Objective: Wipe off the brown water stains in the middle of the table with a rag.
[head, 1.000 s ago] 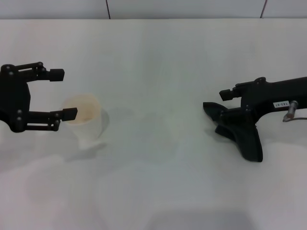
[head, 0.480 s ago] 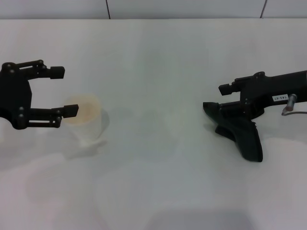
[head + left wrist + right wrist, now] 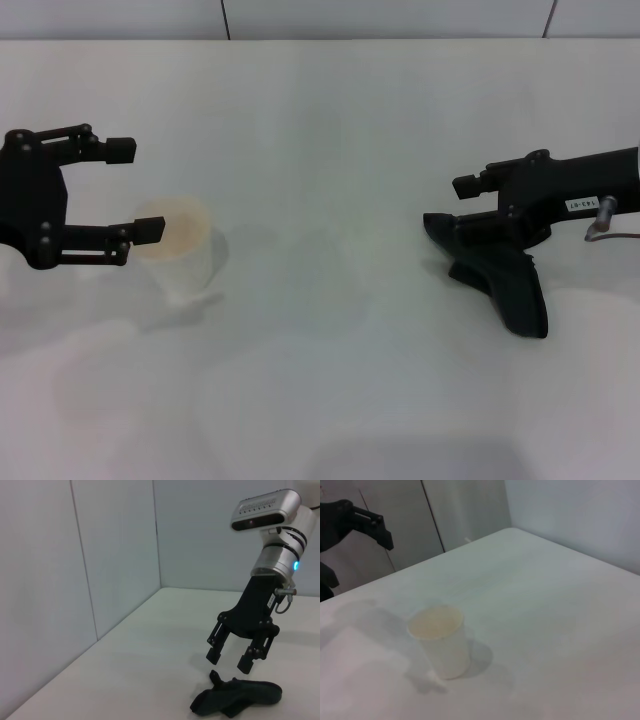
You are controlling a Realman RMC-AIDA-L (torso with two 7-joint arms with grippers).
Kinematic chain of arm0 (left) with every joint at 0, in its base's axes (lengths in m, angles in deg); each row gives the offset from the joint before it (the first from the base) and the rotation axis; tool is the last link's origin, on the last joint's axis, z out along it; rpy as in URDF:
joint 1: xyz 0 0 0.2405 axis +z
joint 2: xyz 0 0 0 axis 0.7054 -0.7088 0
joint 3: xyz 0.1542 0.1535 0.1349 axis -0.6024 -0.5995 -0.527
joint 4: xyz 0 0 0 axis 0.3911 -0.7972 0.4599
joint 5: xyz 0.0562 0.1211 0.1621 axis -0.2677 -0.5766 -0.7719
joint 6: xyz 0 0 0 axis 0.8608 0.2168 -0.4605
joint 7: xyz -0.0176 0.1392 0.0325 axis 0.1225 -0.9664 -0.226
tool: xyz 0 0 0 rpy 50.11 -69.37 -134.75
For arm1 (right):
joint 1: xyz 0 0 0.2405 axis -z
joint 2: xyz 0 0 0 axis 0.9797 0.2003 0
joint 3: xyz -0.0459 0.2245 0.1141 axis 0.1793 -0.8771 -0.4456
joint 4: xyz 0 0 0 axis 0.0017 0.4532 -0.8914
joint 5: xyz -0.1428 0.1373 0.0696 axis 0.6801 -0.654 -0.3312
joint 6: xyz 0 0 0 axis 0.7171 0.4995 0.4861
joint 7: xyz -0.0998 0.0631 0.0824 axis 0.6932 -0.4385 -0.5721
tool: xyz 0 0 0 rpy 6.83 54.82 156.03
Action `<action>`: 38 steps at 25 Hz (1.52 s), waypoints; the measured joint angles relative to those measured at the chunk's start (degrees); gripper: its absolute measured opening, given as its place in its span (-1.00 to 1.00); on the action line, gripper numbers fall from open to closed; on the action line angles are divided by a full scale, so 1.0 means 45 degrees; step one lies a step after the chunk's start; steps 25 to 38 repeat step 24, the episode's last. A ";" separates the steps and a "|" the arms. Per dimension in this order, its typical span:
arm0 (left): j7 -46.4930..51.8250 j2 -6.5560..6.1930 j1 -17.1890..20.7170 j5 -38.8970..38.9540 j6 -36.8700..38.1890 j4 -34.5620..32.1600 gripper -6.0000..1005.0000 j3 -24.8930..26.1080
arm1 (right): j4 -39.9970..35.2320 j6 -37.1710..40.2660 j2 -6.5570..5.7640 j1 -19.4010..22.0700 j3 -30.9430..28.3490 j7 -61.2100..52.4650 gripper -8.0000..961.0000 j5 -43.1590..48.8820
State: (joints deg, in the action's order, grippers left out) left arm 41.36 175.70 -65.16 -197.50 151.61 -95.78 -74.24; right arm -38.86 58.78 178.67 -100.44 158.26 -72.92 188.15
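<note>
1. No clear brown stain is showing mid-table (image 3: pixel 320 120); this fits either wiped or faint.
2. The dark rag (image 3: pixel 500 275) is lying crumpled at the right side.
3. The right gripper (image 3: pixel 234 659) is hovering just above the rag, jaws spread, holding nothing.
4. The left gripper (image 3: pixel 128 192) is gaping wide beside the paper cup (image 3: pixel 180 250).
5. The cup is standing upright; its inside is showing tan, liquid unclear.

Right gripper (image 3: pixel 468 198) has stayed above the rag (image 3: pixel 500 275), its arm almost still; left gripper (image 3: pixel 128 191) has stayed beside the cup (image 3: pixel 178 250).
</note>
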 joint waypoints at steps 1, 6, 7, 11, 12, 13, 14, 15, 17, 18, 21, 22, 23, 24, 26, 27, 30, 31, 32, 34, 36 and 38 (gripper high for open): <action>0.0001 -0.0001 0.0000 0.0000 0.0000 0.0000 0.71 -0.0001 | -0.0007 0.0003 0.0001 0.0017 0.0000 0.0000 0.35 -0.0005; 0.0002 -0.0001 0.0001 0.0008 0.0003 0.0000 0.71 0.0000 | -0.0016 0.0008 0.0001 0.0023 0.0000 -0.0002 0.35 -0.0027; 0.0003 0.0000 0.0000 0.0012 0.0004 0.0000 0.71 0.0000 | -0.0015 0.0009 0.0000 0.0022 0.0000 -0.0002 0.35 -0.0029; 0.0003 -0.0001 0.0001 0.0021 0.0009 0.0000 0.71 -0.0001 | -0.0017 0.0015 0.0002 0.0030 -0.0056 -0.0003 0.35 -0.0038; 0.0003 -0.0001 0.0001 0.0023 0.0011 0.0000 0.71 -0.0001 | -0.0020 0.0022 0.0004 0.0031 -0.0086 -0.0003 0.35 -0.0042; 0.0003 0.0000 0.0002 0.0024 0.0011 0.0000 0.71 0.0000 | -0.0020 0.0035 0.0006 0.0033 -0.0106 -0.0003 0.35 -0.0064; 0.0003 0.0000 0.0001 0.0024 0.0011 0.0000 0.71 -0.0001 | -0.0020 0.0045 0.0007 0.0034 -0.0120 -0.0002 0.35 -0.0095; 0.0002 -0.0001 0.0000 0.0024 0.0011 0.0000 0.71 0.0000 | -0.0020 0.0049 0.0005 0.0035 -0.0124 -0.0002 0.35 -0.0124; 0.0003 0.0000 -0.0014 0.0024 0.0012 0.0000 0.71 -0.0001 | -0.0017 0.0050 -0.0001 0.0037 -0.0132 -0.0001 0.35 -0.0168; 0.0002 -0.0001 -0.0023 0.0023 0.0012 0.0000 0.71 -0.0001 | -0.0014 0.0050 -0.0002 0.0039 -0.0134 0.0000 0.35 -0.0171; 0.0002 -0.0001 -0.0058 0.0003 0.0011 0.0000 0.71 0.0000 | 0.0001 0.0049 -0.0001 0.0043 -0.0137 0.0002 0.35 -0.0172; 0.0002 -0.0001 -0.0067 -0.0001 0.0012 0.0000 0.71 0.0000 | 0.0004 0.0047 -0.0001 0.0043 -0.0138 0.0003 0.35 -0.0172; 0.0002 -0.0001 -0.0079 -0.0008 0.0012 0.0000 0.71 0.0000 | 0.0004 0.0045 0.0000 0.0044 -0.0137 0.0003 0.35 -0.0173; 0.0003 -0.0001 -0.0086 -0.0012 0.0012 0.0000 0.71 -0.0001 | 0.0005 0.0040 -0.0001 0.0044 -0.0137 0.0004 0.35 -0.0173; 0.0003 -0.0001 -0.0086 -0.0012 0.0012 0.0000 0.71 -0.0001 | 0.0005 0.0040 -0.0001 0.0044 -0.0137 0.0004 0.35 -0.0173; 0.0003 -0.0001 -0.0086 -0.0012 0.0012 0.0000 0.71 -0.0001 | 0.0005 0.0040 -0.0001 0.0044 -0.0137 0.0004 0.35 -0.0173; 0.0003 -0.0001 -0.0086 -0.0012 0.0012 0.0000 0.71 -0.0001 | 0.0005 0.0040 -0.0001 0.0044 -0.0137 0.0004 0.35 -0.0173; 0.0003 -0.0001 -0.0086 -0.0012 0.0012 0.0000 0.71 -0.0001 | 0.0005 0.0040 -0.0001 0.0044 -0.0137 0.0004 0.35 -0.0173; 0.0003 -0.0001 -0.0086 -0.0012 0.0012 0.0000 0.71 -0.0001 | 0.0005 0.0040 -0.0001 0.0044 -0.0137 0.0004 0.35 -0.0173; 0.0003 -0.0001 -0.0086 -0.0012 0.0012 0.0000 0.71 -0.0001 | 0.0005 0.0040 -0.0001 0.0044 -0.0137 0.0004 0.35 -0.0173; 0.0003 -0.0001 -0.0086 -0.0012 0.0012 0.0000 0.71 -0.0001 | 0.0005 0.0040 -0.0001 0.0044 -0.0137 0.0004 0.35 -0.0173; 0.0003 -0.0001 -0.0086 -0.0012 0.0012 0.0000 0.71 -0.0001 | 0.0005 0.0040 -0.0001 0.0044 -0.0137 0.0004 0.35 -0.0173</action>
